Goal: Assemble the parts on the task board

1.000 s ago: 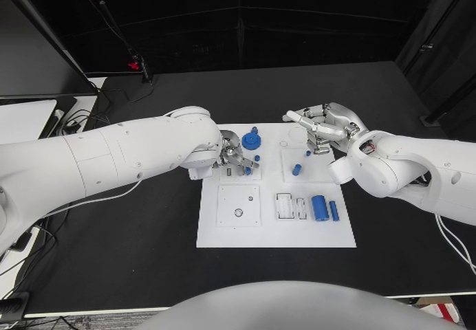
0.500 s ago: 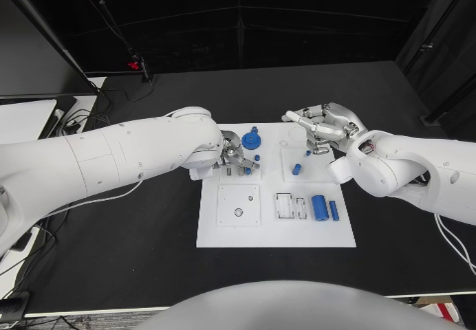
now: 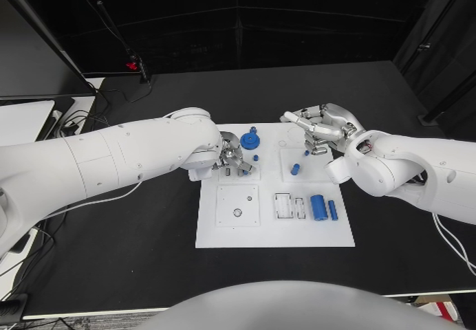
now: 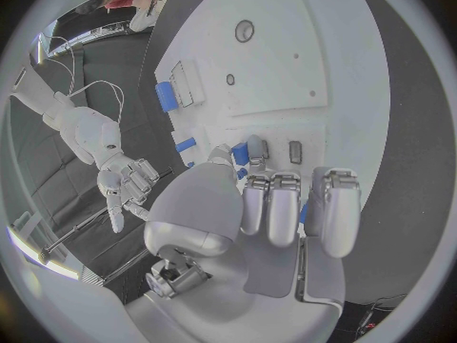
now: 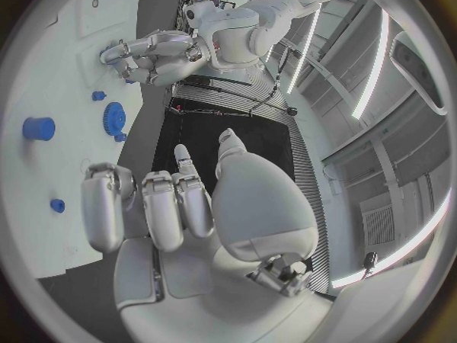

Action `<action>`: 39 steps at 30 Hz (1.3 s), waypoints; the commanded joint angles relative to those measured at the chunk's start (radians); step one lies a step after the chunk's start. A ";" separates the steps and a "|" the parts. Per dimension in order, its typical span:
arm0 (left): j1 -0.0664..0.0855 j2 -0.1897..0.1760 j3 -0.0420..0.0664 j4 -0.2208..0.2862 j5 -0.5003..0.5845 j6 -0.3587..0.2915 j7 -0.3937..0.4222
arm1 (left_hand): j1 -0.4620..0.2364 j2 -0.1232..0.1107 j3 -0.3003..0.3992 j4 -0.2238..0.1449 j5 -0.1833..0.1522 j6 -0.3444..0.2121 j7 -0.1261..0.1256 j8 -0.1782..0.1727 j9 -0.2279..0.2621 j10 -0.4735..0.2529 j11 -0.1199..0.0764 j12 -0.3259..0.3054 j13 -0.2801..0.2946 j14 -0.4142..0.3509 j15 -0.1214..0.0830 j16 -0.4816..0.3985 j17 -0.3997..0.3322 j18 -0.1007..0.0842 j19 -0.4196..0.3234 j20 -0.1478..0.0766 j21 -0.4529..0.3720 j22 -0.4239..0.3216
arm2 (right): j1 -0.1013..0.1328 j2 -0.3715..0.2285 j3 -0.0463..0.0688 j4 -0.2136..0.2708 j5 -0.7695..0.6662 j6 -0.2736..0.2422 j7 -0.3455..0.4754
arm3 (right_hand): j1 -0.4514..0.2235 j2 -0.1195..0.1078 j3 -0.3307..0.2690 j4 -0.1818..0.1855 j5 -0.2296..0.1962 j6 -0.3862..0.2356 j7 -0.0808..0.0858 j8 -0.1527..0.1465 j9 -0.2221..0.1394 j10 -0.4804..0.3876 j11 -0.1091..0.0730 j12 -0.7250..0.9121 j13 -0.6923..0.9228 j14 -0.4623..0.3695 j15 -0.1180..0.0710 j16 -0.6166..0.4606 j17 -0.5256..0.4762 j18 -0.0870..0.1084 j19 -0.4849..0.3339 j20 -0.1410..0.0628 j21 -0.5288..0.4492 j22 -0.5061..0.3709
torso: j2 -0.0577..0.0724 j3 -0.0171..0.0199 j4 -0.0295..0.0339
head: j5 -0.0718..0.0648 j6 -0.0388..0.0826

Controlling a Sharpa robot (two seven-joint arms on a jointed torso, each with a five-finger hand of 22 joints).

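The white task board lies mid-table. My left hand hovers over its far left corner, just beside the blue gear. In the left wrist view its thumb and a finger pinch a small blue peg right above the board. My right hand hangs over the far right corner with half-curled fingers apart and nothing in them. A blue peg stands below it. Near the board's right edge lie a thick blue cylinder and a thin blue pin.
A square plate with a round hole and two slotted holders sit on the board's near half. Bare black table surrounds the board. A white stand is at the far left edge.
My left hand has drawn its fingers in slightly. My right hand has stayed where it was.
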 commanded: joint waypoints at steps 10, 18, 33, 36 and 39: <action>0.000 0.000 0.001 -0.004 -0.004 -0.003 0.034 | 0.141 0.048 0.099 0.004 0.112 0.014 0.003 -0.034 0.033 0.107 -0.003 0.003 0.264 0.106 -0.006 0.001 0.263 -0.006 0.104 -0.009 0.003 0.263 | -0.003 0.002 0.000 -0.005 0.003 0.014 -0.008 | 0.001 0.010 -0.010 -0.001 0.002 -0.011 0.007 0.006 0.000 0.104 0.006 0.003 0.263 0.107 0.008 0.002 0.263 0.019 -0.006 0.003 -0.006 0.202 | 0.000 -0.0007 0.0005 | -0.004 0.001; 0.000 -0.001 0.001 -0.005 -0.004 0.001 0.045 | 0.110 0.029 0.106 0.005 0.114 0.018 0.004 -0.044 0.043 0.107 0.000 0.003 0.264 0.106 -0.003 0.001 0.263 -0.006 0.104 -0.008 0.003 0.263 | -0.005 0.003 0.000 -0.008 0.003 0.015 -0.016 | 0.002 0.012 -0.010 -0.001 0.003 -0.014 0.007 0.007 0.000 0.104 0.006 0.003 0.263 0.107 0.008 0.002 0.263 0.019 -0.007 0.003 -0.007 0.202 | 0.000 -0.0003 0.0006 | -0.004 0.001; 0.000 0.000 0.001 -0.006 -0.004 0.023 0.031 | -0.060 -0.011 0.068 0.006 0.044 0.041 0.005 -0.079 0.073 0.107 0.000 0.003 0.264 0.106 0.000 0.001 0.263 -0.006 0.104 -0.004 0.003 0.263 | -0.005 0.004 0.000 -0.011 0.003 0.015 -0.023 | 0.005 0.015 -0.011 -0.002 0.005 -0.017 0.008 0.009 0.000 0.104 0.007 0.003 0.263 0.107 0.008 0.002 0.263 0.019 -0.007 0.003 -0.008 0.201 | 0.001 -0.0003 0.0014 | -0.005 0.000; 0.000 0.001 0.001 -0.007 -0.004 0.026 0.026 | -0.078 -0.017 0.061 0.005 0.034 0.042 0.005 -0.084 0.078 0.107 0.000 0.003 0.264 0.106 0.000 0.001 0.263 -0.006 0.104 -0.003 0.003 0.263 | -0.006 0.004 0.000 -0.012 0.003 0.015 -0.023 | 0.005 0.015 -0.011 -0.002 0.005 -0.017 0.008 0.009 0.000 0.104 0.007 0.003 0.263 0.107 0.008 0.002 0.263 0.019 -0.007 0.003 -0.008 0.201 | 0.001 -0.0001 0.0011 | -0.004 -0.001; 0.000 0.001 0.001 -0.007 -0.004 0.026 0.023 | -0.094 -0.021 0.054 0.006 0.026 0.044 0.005 -0.088 0.083 0.107 0.000 0.003 0.264 0.106 0.001 0.001 0.263 -0.006 0.104 -0.003 0.003 0.263 | -0.006 0.005 -0.001 -0.012 0.003 0.014 -0.025 | 0.006 0.016 -0.012 -0.003 0.006 -0.017 0.008 0.010 0.000 0.104 0.007 0.003 0.263 0.107 0.008 0.002 0.263 0.019 -0.007 0.004 -0.007 0.202 | 0.001 -0.0001 0.0015 | -0.005 -0.001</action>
